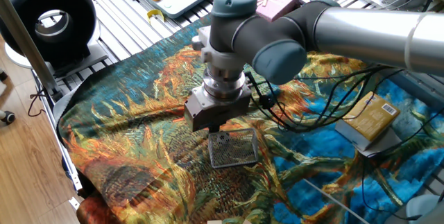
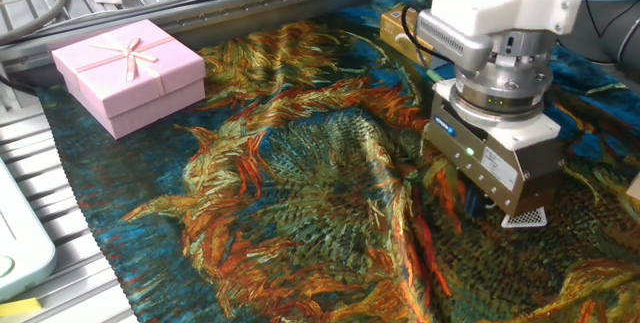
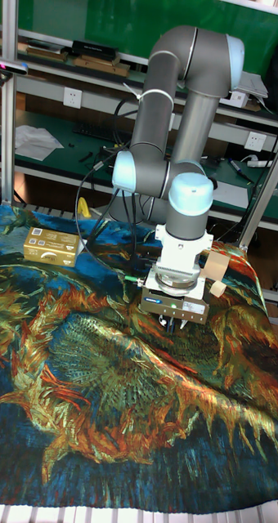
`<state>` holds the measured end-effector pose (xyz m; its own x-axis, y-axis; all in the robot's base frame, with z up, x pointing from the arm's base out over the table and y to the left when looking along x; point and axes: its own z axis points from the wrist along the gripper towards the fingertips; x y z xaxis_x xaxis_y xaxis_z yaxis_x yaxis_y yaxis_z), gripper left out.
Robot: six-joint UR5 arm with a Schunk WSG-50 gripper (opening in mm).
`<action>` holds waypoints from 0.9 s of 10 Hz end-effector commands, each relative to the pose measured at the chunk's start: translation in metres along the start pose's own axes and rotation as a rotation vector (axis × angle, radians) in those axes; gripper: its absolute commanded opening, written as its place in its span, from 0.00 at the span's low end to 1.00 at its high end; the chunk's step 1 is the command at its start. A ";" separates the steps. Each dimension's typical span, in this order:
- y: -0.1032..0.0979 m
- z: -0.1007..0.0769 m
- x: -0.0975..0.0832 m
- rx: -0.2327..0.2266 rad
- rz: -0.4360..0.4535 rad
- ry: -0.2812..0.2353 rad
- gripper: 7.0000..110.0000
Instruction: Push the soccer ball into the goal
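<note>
My gripper [image 1: 216,128] [image 2: 472,206] [image 3: 172,324] points straight down just above the sunflower cloth, and its dark fingers look shut with nothing between them. The goal [image 1: 236,151], a flat silver mesh tray, lies right beside the fingers on their near side. In the other fixed view only a corner of the goal [image 2: 525,218] shows past the gripper body, and the tall fixed view hides it. The small white-and-black soccer ball sits behind the mesh at the corner nearest the fingers.
A tan cardboard box [image 1: 371,118] [image 3: 51,243] rests on the cloth beyond the tray. A pink gift box [image 2: 128,71] stands at the cloth's edge. Black cables [image 1: 312,106] trail from the arm across the cloth. The cloth has raised folds [image 2: 400,193] beside the gripper.
</note>
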<state>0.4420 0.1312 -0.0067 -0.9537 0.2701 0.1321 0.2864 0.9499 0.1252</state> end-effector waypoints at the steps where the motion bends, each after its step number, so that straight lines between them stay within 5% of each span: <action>1: -0.007 0.002 0.026 0.028 0.092 0.124 0.00; 5: -0.018 0.003 0.019 0.059 0.085 0.116 0.00; 9: -0.040 -0.009 -0.012 0.118 0.007 0.017 0.00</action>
<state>0.4290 0.1032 -0.0077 -0.9342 0.2948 0.2009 0.3065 0.9514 0.0290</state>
